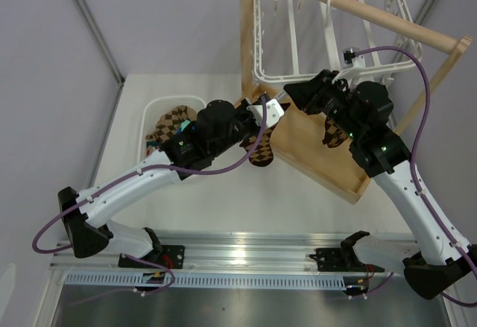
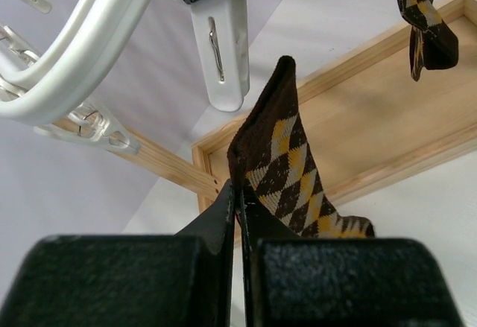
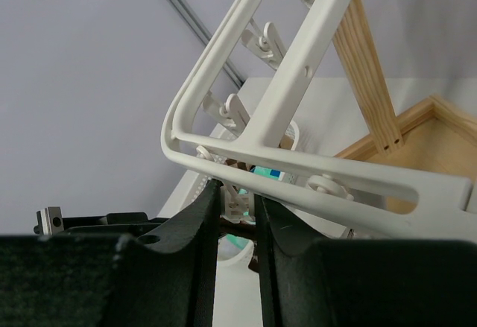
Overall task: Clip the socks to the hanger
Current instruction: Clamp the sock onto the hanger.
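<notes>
Roughly midway, looks like. First argyle sock (image 2: 426,33) already dangling off the hanger (image 3: 294,89). Left gripper (image 2: 238,193) clamped tight on a second argyle sock (image 2: 287,159), lifted right under a clip (image 2: 221,55) pinched by the right gripper (image 3: 237,189). Not clipped yet. More socks (image 1: 173,122) in the basket (image 1: 147,122), far-left corner of the table (image 1: 223,193).

Hanger (image 1: 289,40): one. Wooden stand (image 1: 313,148): one. Basket (image 1: 147,115): one. Two grippers: left gripper (image 2: 237,200), right gripper (image 3: 237,193). Argyle sock (image 2: 291,170): three in sight, one of them in the basket. Clip (image 2: 223,51): many along the hanger's edges, not countable.
</notes>
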